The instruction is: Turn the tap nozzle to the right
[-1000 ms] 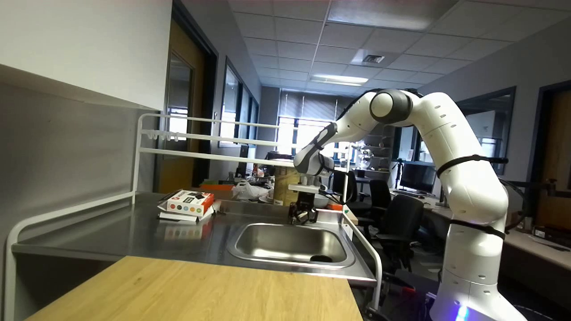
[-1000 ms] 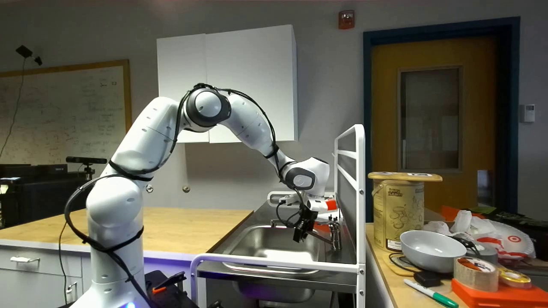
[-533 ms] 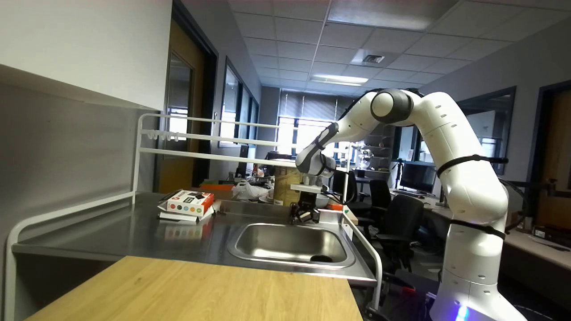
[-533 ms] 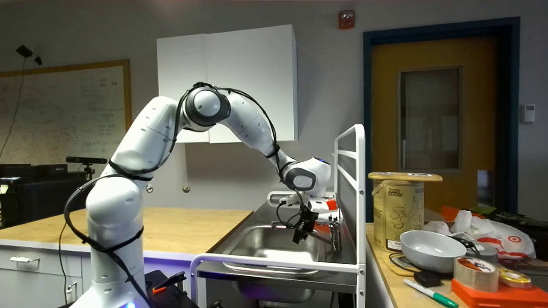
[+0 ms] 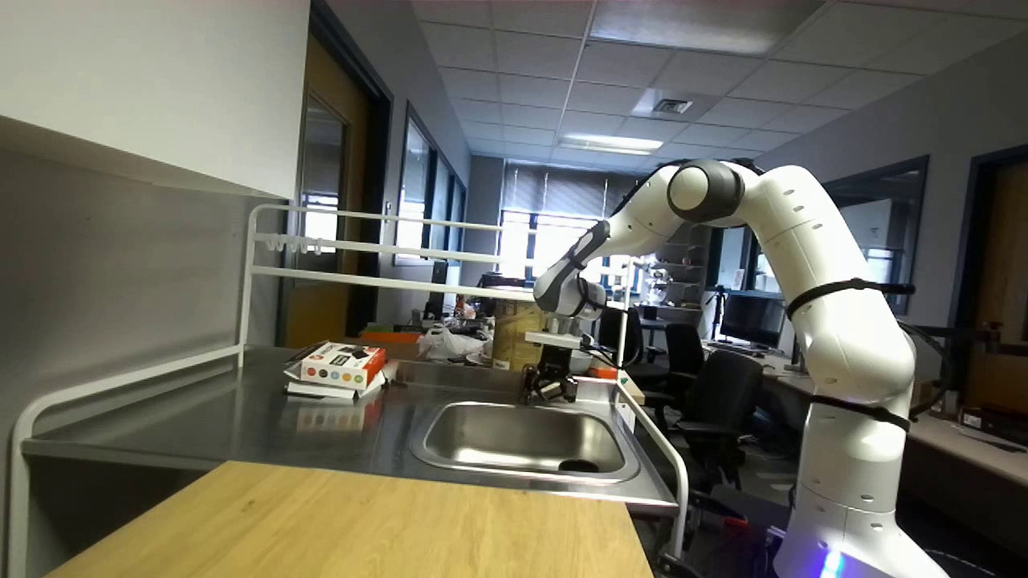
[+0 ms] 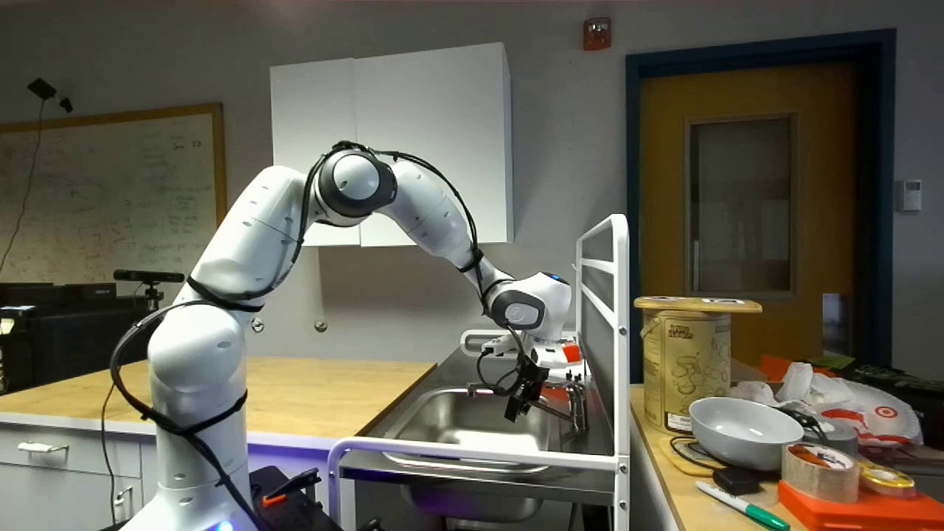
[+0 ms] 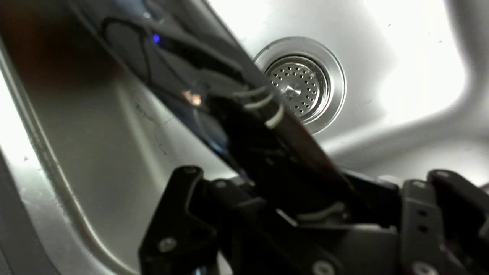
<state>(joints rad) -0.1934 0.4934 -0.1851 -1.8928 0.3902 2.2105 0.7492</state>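
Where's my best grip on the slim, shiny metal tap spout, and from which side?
I'd grip the spout on its straight run away from the upright metal tap body, from above, with the black gripper straddling its sides. It reaches from that body out over the steel sink basin like a bar, so a hold out there should give more leverage.

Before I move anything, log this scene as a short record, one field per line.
Gripper: at the nozzle; whether shut on it unclear
Nozzle: over the sink, slanting across the wrist view
Drain: partly hidden by nozzle in wrist view
Box: on the counter, apart from the sink
Bowl: beside the canister in an exterior view
Marker: white and green, near the bowl
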